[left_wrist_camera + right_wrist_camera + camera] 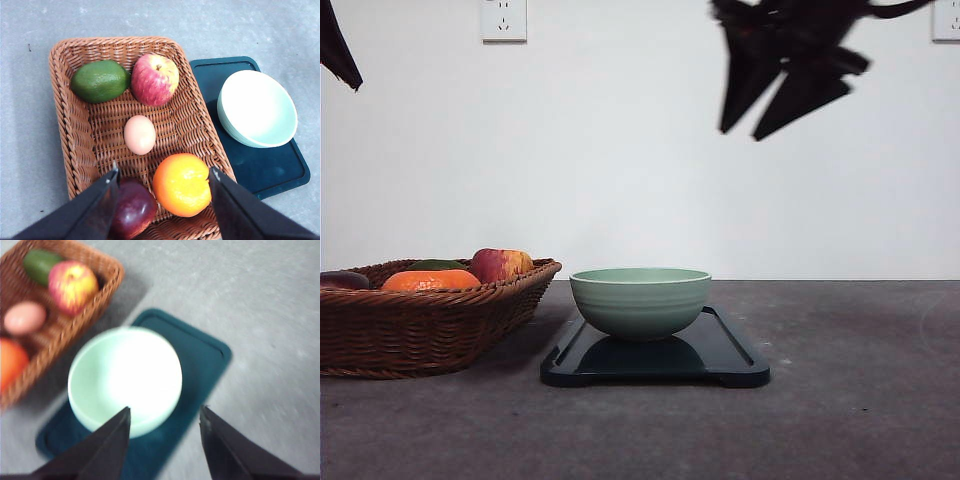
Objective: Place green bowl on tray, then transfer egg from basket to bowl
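Observation:
The green bowl (640,300) stands upright and empty on the black tray (730,352) at the table's middle. To its left sits the wicker basket (380,335). In the left wrist view the pale brown egg (139,134) lies in the middle of the basket (70,115), and my left gripper (164,172) hangs open above it, nothing between its fingers. My right gripper (770,108) is high in the air above the bowl and to its right, open and empty; its wrist view looks down on the bowl (125,379), the tray (200,360) and the egg (24,317).
Around the egg in the basket lie a green avocado (100,81), a red-yellow apple (155,79), an orange tangerine (181,184) and a dark red fruit (132,209). Grey table surface stretches to the right of the tray. A white wall with sockets (504,19) stands behind.

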{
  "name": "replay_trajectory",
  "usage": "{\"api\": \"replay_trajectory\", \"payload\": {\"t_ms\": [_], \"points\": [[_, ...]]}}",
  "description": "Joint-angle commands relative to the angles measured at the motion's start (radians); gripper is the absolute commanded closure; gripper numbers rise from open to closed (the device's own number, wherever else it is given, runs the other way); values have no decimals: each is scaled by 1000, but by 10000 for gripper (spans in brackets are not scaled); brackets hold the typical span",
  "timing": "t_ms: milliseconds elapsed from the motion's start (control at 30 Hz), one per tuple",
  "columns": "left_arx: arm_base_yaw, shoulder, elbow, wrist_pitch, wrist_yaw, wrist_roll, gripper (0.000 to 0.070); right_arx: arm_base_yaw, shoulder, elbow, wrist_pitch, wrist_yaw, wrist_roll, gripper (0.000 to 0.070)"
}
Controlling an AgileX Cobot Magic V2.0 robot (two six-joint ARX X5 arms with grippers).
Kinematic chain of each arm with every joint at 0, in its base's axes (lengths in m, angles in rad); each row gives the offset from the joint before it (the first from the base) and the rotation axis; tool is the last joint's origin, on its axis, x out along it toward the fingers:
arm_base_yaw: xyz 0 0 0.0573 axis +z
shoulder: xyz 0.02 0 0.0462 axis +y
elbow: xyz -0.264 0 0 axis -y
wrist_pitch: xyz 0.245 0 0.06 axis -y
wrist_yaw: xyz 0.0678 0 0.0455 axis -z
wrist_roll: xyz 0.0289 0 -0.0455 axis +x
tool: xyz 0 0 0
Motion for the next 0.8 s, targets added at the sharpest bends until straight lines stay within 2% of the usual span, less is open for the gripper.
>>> {"api": "replay_trajectory", "payload": {"t_ms": [0,200,367,467,567,767], "points": [[-6,6,25,8,6,-17,348,-5,-49,-51,16,2,-38,434],[-26,11,26,6,11,-83,338,-47,-261,-257,51,1,-70,434],[-60,43,49,-6,25,-176,314,-56,-384,-384,65,1,-93,434],[-88,90,84,-27,24,-179,259,-56,-407,-414,56,1,-93,434],[-118,158,137,-56,-1,-179,271,-56,-406,-418,56,1,-93,434],[-177,338,267,-108,-133,-150,273,-56,-406,-418,65,1,-93,434]]}}
